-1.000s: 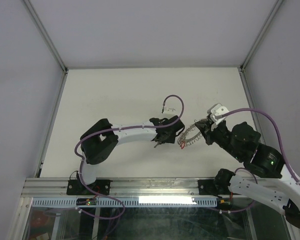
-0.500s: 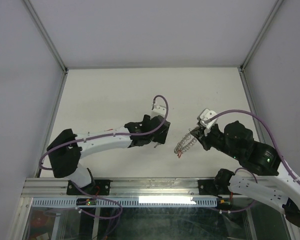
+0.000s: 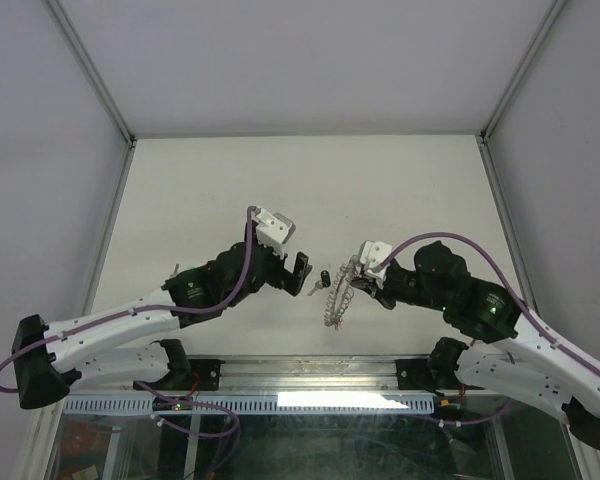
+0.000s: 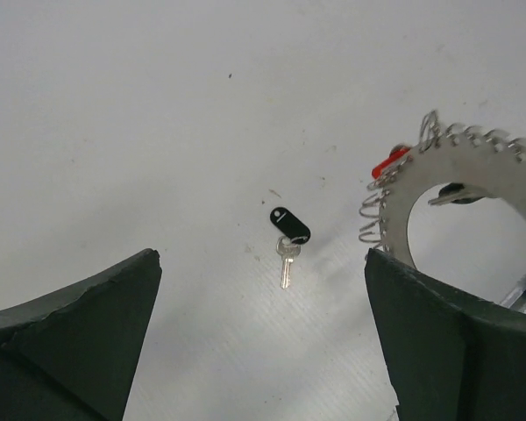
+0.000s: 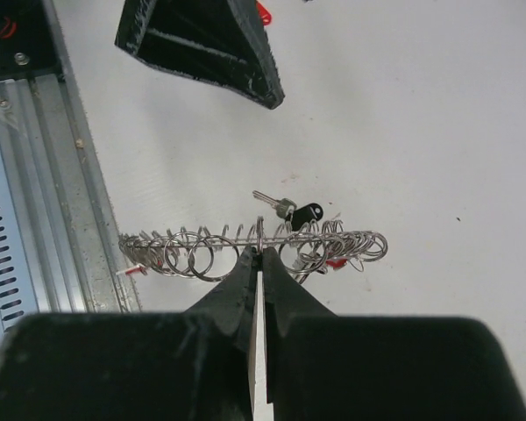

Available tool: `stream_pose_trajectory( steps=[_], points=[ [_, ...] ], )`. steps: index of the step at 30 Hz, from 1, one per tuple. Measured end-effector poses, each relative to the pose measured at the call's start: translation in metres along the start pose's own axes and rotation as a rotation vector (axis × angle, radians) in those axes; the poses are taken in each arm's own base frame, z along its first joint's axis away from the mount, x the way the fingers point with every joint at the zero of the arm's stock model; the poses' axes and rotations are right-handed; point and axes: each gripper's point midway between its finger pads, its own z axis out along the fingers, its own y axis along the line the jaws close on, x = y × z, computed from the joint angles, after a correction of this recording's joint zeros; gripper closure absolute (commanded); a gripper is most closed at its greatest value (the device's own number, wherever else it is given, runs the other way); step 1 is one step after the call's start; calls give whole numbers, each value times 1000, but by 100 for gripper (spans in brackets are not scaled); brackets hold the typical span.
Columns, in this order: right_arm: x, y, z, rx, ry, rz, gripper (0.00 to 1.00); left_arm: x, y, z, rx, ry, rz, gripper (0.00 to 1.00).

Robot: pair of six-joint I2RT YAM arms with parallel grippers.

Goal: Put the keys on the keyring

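Note:
The keyring (image 3: 335, 295) is held up in the air above the table, my right gripper (image 3: 352, 287) shut on its rim. In the right wrist view the keyring (image 5: 228, 235) shows edge-on with its fringe of small rings, pinched by the right gripper (image 5: 259, 254); red-headed keys (image 5: 336, 262) hang from it. A black-headed key (image 4: 289, 226) lies loose on the table just left of the keyring (image 4: 482, 171), also seen as the black key (image 5: 307, 213) (image 3: 324, 279). My left gripper (image 4: 259, 263) (image 3: 300, 275) hovers wide open near that key, touching nothing.
A metal rail (image 5: 35, 175) runs along the table's near edge, in front of the ring. Grey walls (image 3: 40, 150) enclose the white table on the left, back and right. The left gripper's finger (image 5: 210, 44) sits just beyond the ring in the right wrist view.
The left arm pulled back toward the left and its jaws opened wide; the black key now lies free on the table. The right arm carried the ring leftward and nearer.

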Motion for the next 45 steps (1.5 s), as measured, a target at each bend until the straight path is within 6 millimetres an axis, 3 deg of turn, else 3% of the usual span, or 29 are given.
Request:
stream_pose_trajectory(
  steps=[5, 9, 18, 28, 31, 38, 45],
  points=[
    [2, 17, 12, -109, 17, 4, 100, -26, -4, -23, 83, -119, 46, 1],
    [5, 33, 19, -210, 30, 5, 100, -32, -16, -35, 192, -180, 118, 1],
    [17, 56, 34, -378, 73, -41, 100, -13, -50, -59, 477, -312, 360, 5],
    [12, 56, 39, -387, 53, -57, 100, 3, -78, -62, 663, -314, 491, 6],
    [10, 55, 40, -384, 42, -63, 100, 6, -83, -62, 692, -317, 519, 14],
    [14, 54, 45, -389, 57, -75, 100, 27, -91, -49, 750, -252, 579, 49],
    [21, 50, 48, -374, 87, -100, 100, 27, -96, -49, 782, -247, 601, 61]
  ],
)
